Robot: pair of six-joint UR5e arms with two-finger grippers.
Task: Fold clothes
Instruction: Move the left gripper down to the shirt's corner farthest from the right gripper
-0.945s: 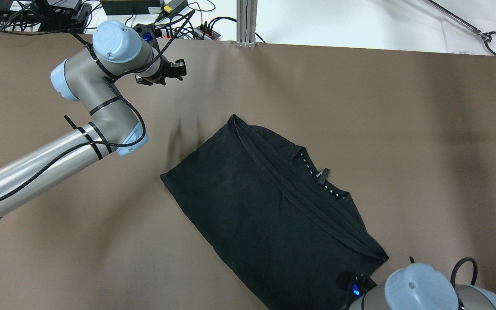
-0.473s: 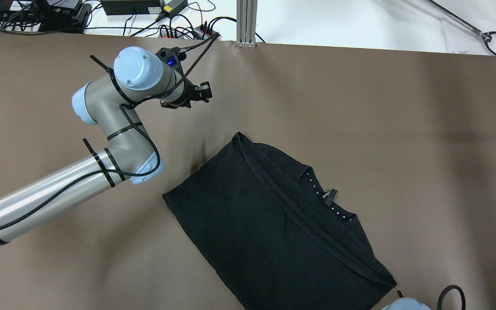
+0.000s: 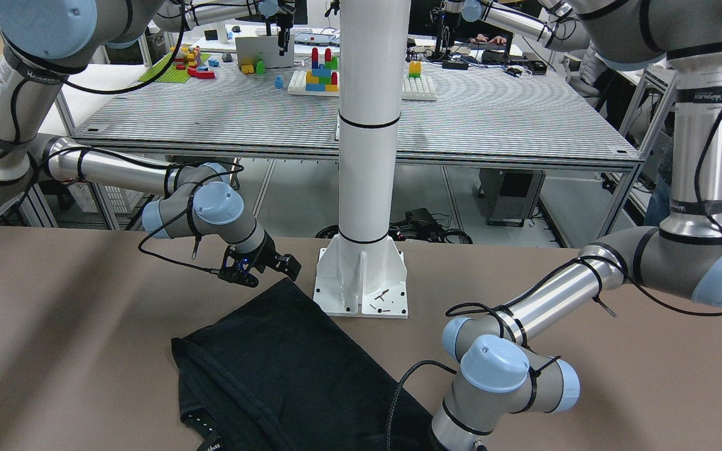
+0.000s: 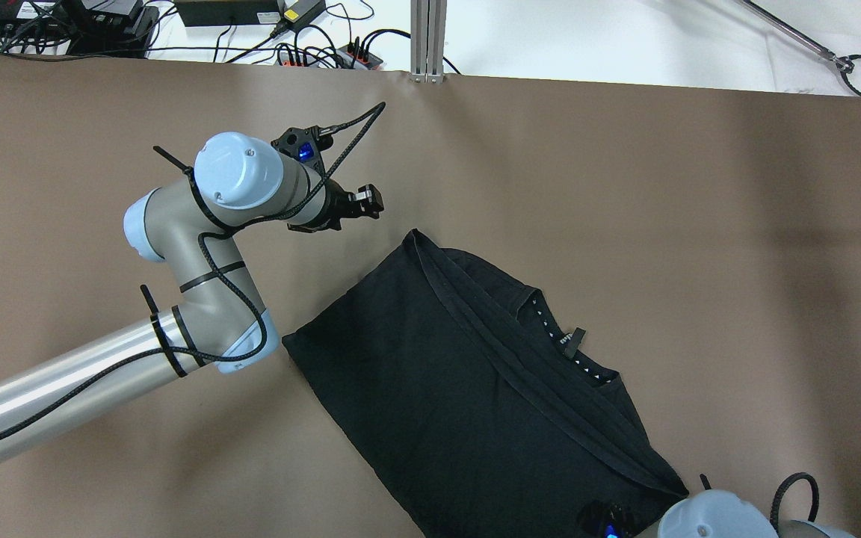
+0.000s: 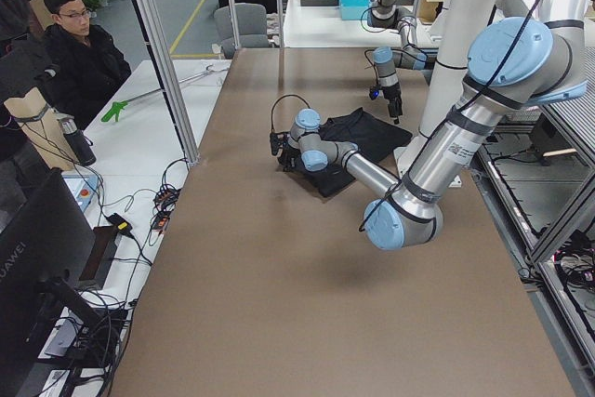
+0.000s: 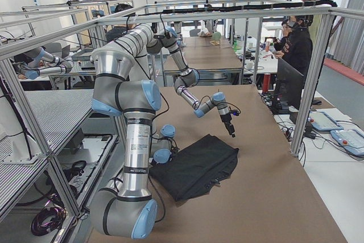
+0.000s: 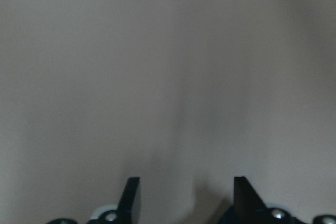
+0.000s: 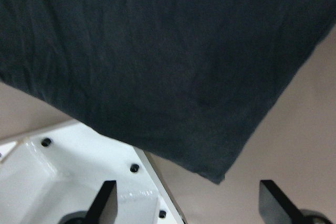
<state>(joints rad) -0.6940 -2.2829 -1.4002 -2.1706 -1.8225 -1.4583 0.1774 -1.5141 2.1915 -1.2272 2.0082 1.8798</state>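
Across the brown desk [image 4: 699, 224] lay the clothes [image 4: 475, 373], partly folded beside the white pillar [image 3: 367, 188], with the left gripper [image 4: 371, 200] and right gripper [image 3: 290, 265] both spread empty near opposite corners, likely needing to drop and pinch them for another fold.

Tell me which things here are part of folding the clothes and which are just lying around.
For the job: black garment, left gripper, right gripper, both open.
Just lying about: white pillar, cables past the table's far edge, toy blocks on the table behind.
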